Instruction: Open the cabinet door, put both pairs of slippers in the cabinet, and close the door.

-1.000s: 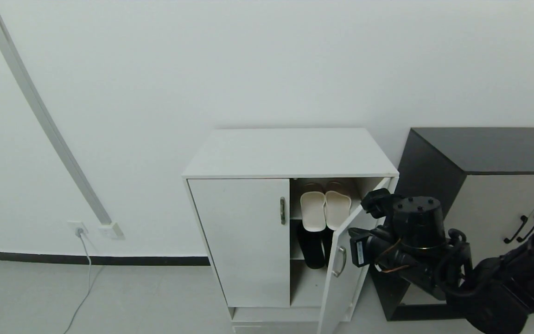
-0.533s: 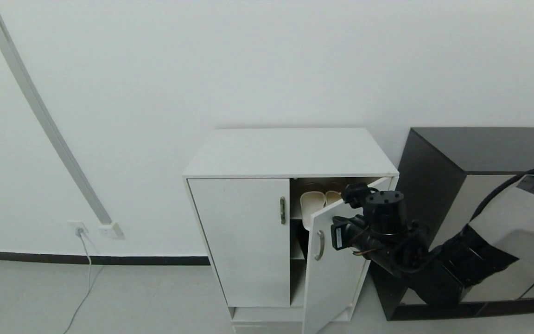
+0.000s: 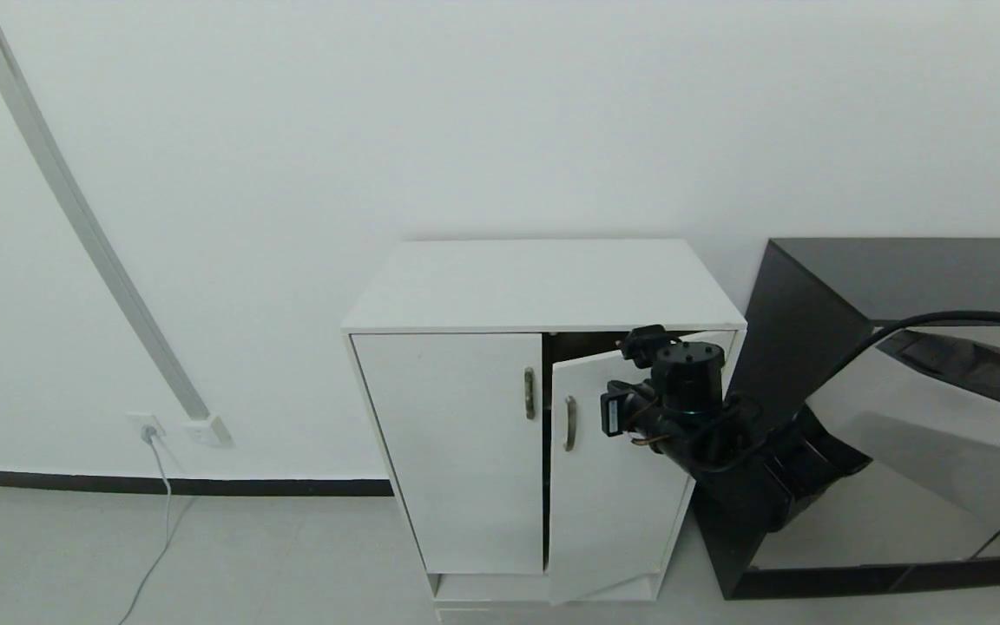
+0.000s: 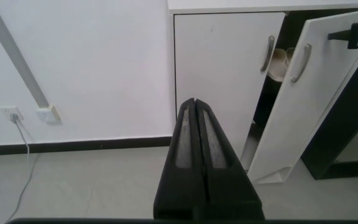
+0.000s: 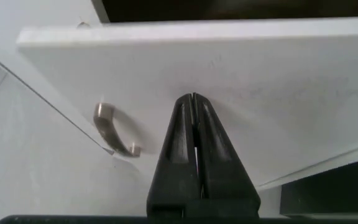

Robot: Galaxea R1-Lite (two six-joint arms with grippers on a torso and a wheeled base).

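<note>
Against the ajar cabinet door (image 3: 615,486), clenched right hand (image 5: 194,98); left hand (image 4: 195,103) clenched too

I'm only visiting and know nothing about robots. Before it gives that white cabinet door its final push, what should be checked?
1. Right-hand white cabinet door fully shut: not ok; a dark gap shows beside the left white door.
2. Right gripper on the door's face: ok; shut, tips at the panel.
3. Both slipper pairs inside: cannot tell; cream slippers show through the gap.
4. Left gripper clear of the door: ok; shut, well back.
5. Curved metal handle unobstructed: ok.
</note>
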